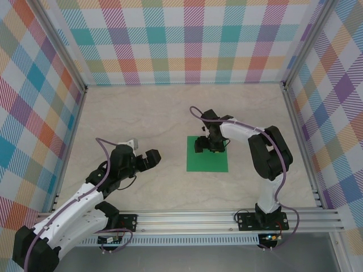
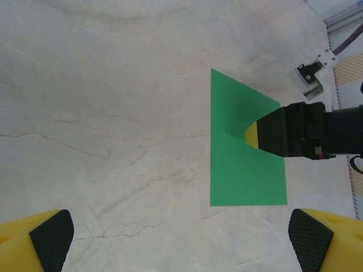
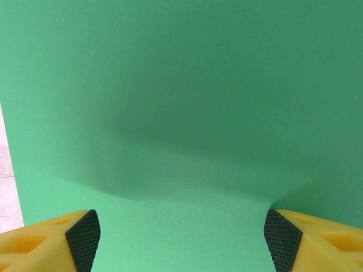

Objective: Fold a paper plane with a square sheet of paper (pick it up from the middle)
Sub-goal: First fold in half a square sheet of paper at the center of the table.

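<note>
You are holding your right hand [image 1: 210,145], jaws wide, over the middle of the square sheet of paper [image 1: 207,163], ready for pinching it up. Your left hand [image 2: 181,233] is hovering wide at its nine o'clock, keeping clear.

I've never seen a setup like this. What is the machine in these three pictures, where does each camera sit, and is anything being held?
These are two robot arms bolted at the near edge of a pale table. The overhead picture looks down from behind them, with the left arm on the left and the right arm on the right. The other two pictures come from a camera on each wrist, so the yellow fingertips at the bottom belong to that arm itself. A flat green square of paper lies on the table. The right arm's jaws are down over its middle, open. The left arm's jaws stand wide open over bare table to the paper's left. Nothing is held.
</note>
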Controlling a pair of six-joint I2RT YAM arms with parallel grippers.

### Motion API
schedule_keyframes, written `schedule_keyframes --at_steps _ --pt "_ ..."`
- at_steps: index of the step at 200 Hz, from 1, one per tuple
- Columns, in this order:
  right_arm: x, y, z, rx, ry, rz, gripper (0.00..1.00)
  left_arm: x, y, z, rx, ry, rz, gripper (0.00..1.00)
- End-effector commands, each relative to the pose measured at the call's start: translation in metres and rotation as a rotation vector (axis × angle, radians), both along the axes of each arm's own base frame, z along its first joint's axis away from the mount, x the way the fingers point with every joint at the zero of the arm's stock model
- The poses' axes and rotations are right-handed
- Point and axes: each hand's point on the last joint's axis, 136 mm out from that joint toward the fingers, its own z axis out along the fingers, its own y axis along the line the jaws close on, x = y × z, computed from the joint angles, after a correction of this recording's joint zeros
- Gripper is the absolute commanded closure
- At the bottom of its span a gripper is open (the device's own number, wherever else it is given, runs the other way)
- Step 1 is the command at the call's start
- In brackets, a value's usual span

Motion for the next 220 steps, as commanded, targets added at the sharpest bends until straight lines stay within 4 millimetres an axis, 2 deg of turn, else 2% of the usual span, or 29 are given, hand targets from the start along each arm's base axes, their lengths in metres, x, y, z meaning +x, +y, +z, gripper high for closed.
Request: schedule_keyframes --at_steps 1,16,47,71,79,107,140,158,192,220 --pt "-0.015 0.009 -0.012 0.013 0.052 0.043 0.20 0.008 -0.005 0.003 -0.018 -0.014 0.015 0.00" --pt "-0.008 0.008 0.007 0.013 0.009 0.025 0.18 0.011 -0.006 -0.008 -0.020 0.034 0.046 0.00" --pt "-0.002 -0.009 0.034 -0.068 -0.045 -0.041 0.13 0.019 -0.033 -0.019 -0.078 0.093 -0.021 0.00" --pt "-0.002 -0.021 0.033 -0.122 -0.045 -0.100 0.08 0.023 -0.050 -0.027 -0.051 0.111 -0.048 0.00" --pt "-0.002 -0.022 0.031 -0.126 -0.047 -0.115 0.00 0.025 -0.055 -0.028 -0.037 0.112 -0.058 0.00" --pt "-0.003 -0.016 0.025 -0.103 -0.026 -0.135 0.00 0.028 -0.077 -0.031 -0.011 0.120 -0.113 0.00" --pt "-0.001 -0.032 0.032 -0.079 -0.067 -0.191 0.00 0.031 -0.095 -0.031 0.000 0.117 -0.169 0.00" --pt "0.002 -0.037 0.037 -0.034 -0.082 -0.205 0.00 0.035 -0.111 -0.031 0.003 0.120 -0.215 0.00" --pt "0.006 -0.045 0.036 0.069 -0.065 -0.235 0.05 0.048 -0.155 -0.036 -0.014 0.154 -0.309 0.17" --pt "0.006 -0.048 0.026 0.164 -0.022 -0.268 0.10 0.062 -0.183 -0.052 -0.001 0.196 -0.340 0.36"
